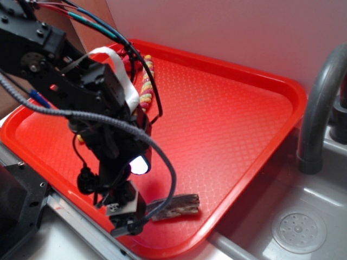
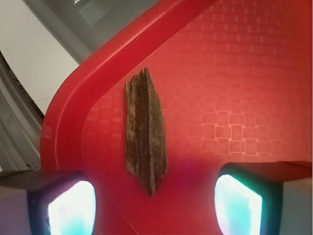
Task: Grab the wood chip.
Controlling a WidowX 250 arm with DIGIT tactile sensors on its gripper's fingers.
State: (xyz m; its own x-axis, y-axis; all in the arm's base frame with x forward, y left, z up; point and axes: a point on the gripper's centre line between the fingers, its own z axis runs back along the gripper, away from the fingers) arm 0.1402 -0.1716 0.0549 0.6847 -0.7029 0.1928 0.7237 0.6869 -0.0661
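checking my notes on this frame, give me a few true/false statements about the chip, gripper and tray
1. The chip lies flat on the red tray. True.
2. The gripper is shut on the chip. False: its fingers stand apart on either side of the chip's near end, open.
3. The chip sits in the middle of the tray. False: it lies close to a corner rim.
4. A rope lies at the tray's far side, apart from the chip. True.
5. The tray is blue. False: it is red.
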